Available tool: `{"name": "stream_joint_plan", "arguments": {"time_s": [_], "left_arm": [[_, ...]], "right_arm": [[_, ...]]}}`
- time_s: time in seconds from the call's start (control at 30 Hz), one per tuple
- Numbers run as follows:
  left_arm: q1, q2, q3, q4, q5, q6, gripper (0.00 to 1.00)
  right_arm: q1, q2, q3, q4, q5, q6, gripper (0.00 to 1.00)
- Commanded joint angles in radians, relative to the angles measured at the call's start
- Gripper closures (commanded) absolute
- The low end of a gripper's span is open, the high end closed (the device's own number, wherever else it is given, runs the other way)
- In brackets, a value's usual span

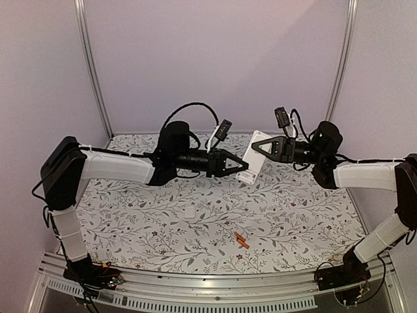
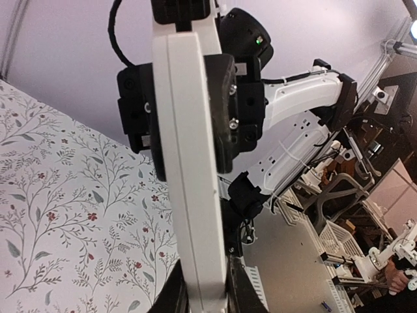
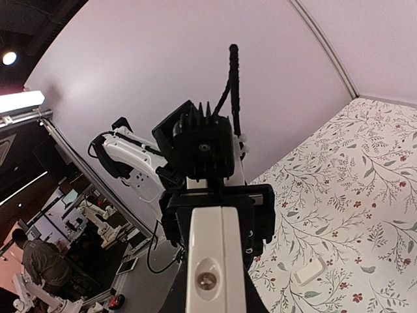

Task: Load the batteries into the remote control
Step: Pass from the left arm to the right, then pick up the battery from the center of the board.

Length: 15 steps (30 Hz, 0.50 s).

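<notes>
Bounding walls: plain pale panels at the back and both sides, with slanted metal posts at the back corners. Both grippers are well apart from them.
Table: floral-print top with a metal rail along the near edge. Floral surface shows on all sides under the raised wrists.
Left arm: reaches in from the left, forearm about level, well above the table. A black cable loop arches over its wrist.
Right arm: reaches in from the right at about the same height.
Remote control: held in mid-air between the two arms, over the far half of the table, touching nothing else.
Left gripper: fingers clamped on one end of the remote control; the left wrist view shows them against both of its faces.
Right gripper: clamped across the other end.
Cover plate: small, white, flat on the table, left of centre, well apart from both grippers.
Batteries: two orange sticks lying side by side on the table near the front edge, right of the cover plate, with nothing close beside them.
</notes>
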<state>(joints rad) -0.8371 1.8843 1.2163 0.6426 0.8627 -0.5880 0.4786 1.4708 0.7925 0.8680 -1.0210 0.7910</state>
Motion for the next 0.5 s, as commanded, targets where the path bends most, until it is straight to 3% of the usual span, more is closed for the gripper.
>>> {"name": "stream_joint_plan", "arguments": {"time_s": [0.0,0.13,0.33,0.47], "left_arm": [[0.012,-0.056,-0.028,0.005,-0.043,0.084,0.74],[0.013,-0.127,-0.045,-0.171,-0.131,0.254,0.44],[0.015,-0.254,-0.094,-0.439,-0.311,0.578,0.05],[0.013,-0.303,-0.139,-0.534,-0.332,0.694,0.0]], "right_arm": [[0.015,0.045,-0.015,0.175,-0.031,0.189,0.99],[0.011,0.01,-0.015,-0.03,-0.009,0.117,1.0],[-0.046,-0.11,0.003,-0.556,0.113,-0.237,1.0],[-0.117,-0.164,-0.027,-0.698,0.146,-0.321,1.0]]}}
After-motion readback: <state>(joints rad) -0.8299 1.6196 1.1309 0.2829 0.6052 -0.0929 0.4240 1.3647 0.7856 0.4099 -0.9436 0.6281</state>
